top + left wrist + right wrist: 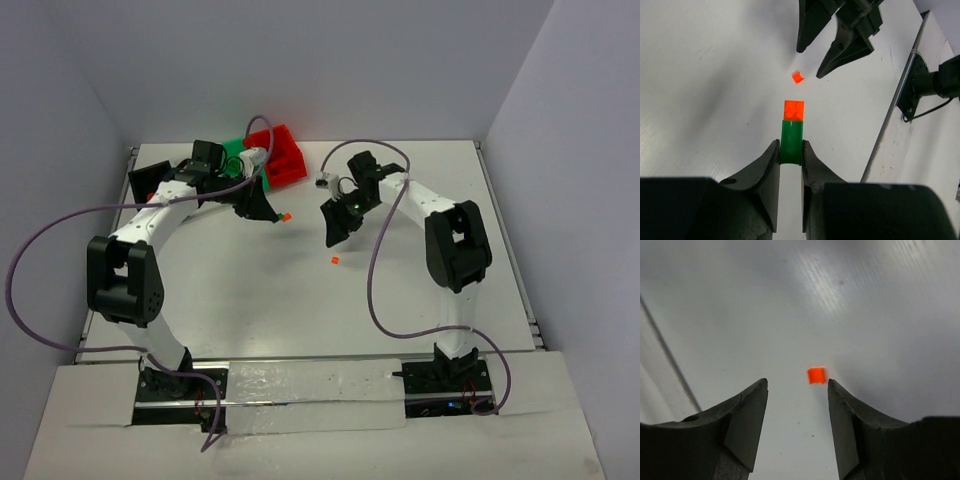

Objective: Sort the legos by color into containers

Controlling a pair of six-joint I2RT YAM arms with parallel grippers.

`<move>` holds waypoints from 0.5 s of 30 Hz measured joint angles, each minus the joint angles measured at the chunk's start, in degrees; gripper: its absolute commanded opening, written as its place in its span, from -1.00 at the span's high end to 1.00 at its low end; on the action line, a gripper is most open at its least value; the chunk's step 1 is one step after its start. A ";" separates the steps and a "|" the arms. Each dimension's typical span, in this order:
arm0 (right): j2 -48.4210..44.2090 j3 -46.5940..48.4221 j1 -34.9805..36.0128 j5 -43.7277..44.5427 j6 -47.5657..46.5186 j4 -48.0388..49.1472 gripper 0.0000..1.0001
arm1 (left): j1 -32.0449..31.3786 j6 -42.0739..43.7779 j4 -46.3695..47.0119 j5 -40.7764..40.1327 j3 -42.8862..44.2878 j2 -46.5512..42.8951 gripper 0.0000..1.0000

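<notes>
1. My right gripper (797, 382) hangs spread and empty just above the loose orange lego (816, 375) on the table (865, 300); the lego sits off-centre between the jaws.
2. Left gripper (790, 150), farther from that lego, clamps a green brick (791, 140).

Site was robot lab cell: bare white table (280, 300) boxed by plain grey walls (300, 60), two arms (125, 275) bolted on, purple cables (370, 285) loose.

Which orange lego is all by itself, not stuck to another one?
The tiny orange piece lying on the table by the right gripper's open fingers. The other orange brick is stuck to the green brick that the left gripper holds.
</notes>
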 measured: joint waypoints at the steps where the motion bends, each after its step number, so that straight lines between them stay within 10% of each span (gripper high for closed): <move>1: -0.94 0.34 -0.27 -2.59 -1.49 -0.83 -0.18 | -0.01 1.13 0.31 1.03 -0.01 -0.17 1.00; 15: -7.48 10.81 0.65 -22.93 -15.76 -7.01 -0.34 | -3.78 19.35 0.06 9.02 0.05 -4.18 1.00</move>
